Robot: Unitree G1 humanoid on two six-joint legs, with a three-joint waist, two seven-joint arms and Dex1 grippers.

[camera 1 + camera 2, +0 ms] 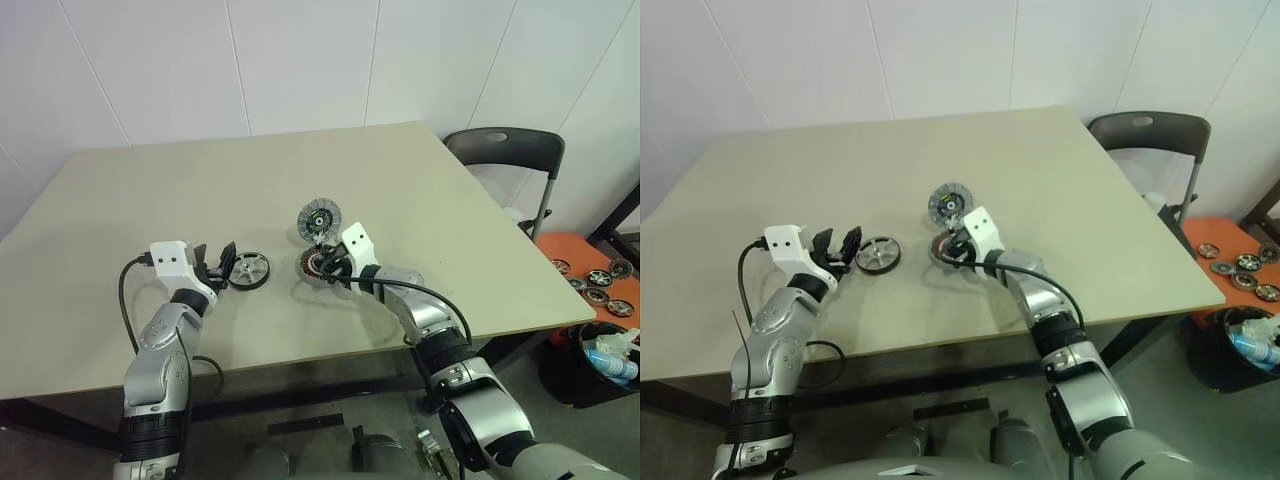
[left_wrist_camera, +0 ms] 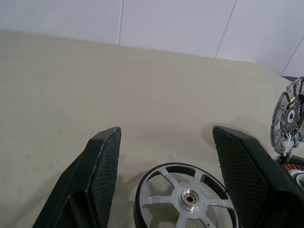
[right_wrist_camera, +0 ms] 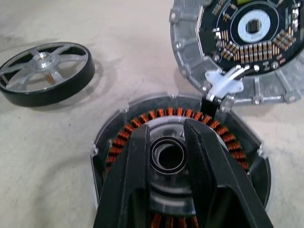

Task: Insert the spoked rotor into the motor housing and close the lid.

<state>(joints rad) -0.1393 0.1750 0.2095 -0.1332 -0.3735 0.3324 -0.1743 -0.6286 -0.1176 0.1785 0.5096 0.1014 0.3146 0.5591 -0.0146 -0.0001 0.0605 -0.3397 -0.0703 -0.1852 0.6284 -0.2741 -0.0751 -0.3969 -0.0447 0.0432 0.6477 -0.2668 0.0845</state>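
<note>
The spoked rotor point(image 1: 249, 270) lies flat on the table, a silver wheel with a dark rim. My left gripper point(image 1: 222, 268) is open and level, its fingers point(image 2: 102, 161) above the table just left of the rotor without touching it. To the right, the motor housing point(image 1: 312, 268) sits with its copper windings point(image 3: 123, 137) showing. Its lid point(image 1: 320, 217) stands tipped up, hinged at the far edge, with the ribbed inner face point(image 3: 247, 47) exposed. My right gripper point(image 3: 167, 126) is down at the housing's central hub, its fingers only slightly apart and closed on the hub.
The beige table point(image 1: 200, 190) has free room all round the parts. A dark chair point(image 1: 505, 150) stands at the back right. An orange surface point(image 1: 595, 275) with several small wheels and a black bin point(image 1: 600, 360) sit beside the table's right edge.
</note>
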